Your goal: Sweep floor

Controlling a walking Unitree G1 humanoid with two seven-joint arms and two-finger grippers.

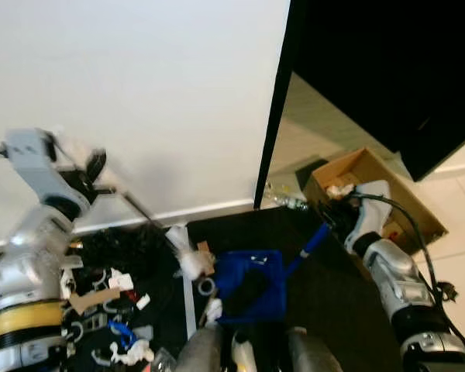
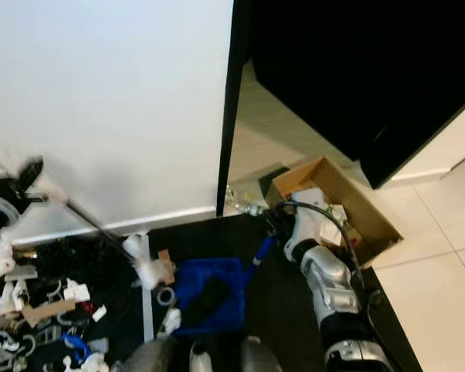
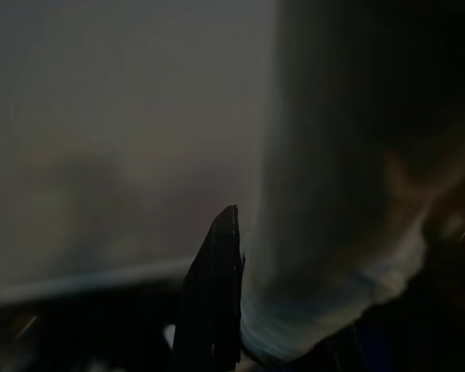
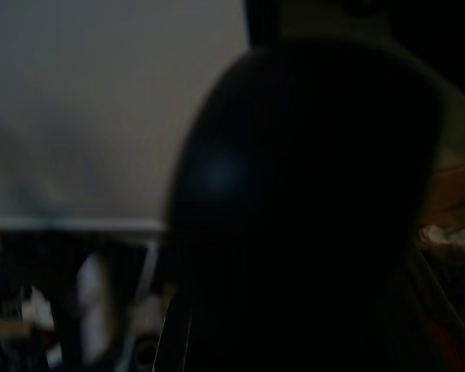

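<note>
Slanting broom [image 1: 143, 217] — head [image 1: 190, 260] toward dustpan [image 1: 252, 288]

The white wall [image 1: 139, 93] and its pale baseboard [image 1: 209, 209] close off the far edge of the dark floor mat [image 1: 325, 287], and the tall black panel edge [image 1: 275, 108] stands at the wall's right end with pale tiled floor [image 1: 310, 116] open beyond it. Along the mat's left edge a dense heap of small white, black and blue scraps [image 1: 108, 310] blocks any low pass, and near the middle the blue plastic dustpan [image 1: 252, 287] with its blue handle [image 1: 310, 244] lies just beside a white crumpled lump [image 1: 187, 260]. At the mat's right edge the open brown cardboard box [image 1: 372, 194] stands in the way, leaving bare mat between it and the dustpan and open tile at the far right corner [image 2: 442, 232].
</note>
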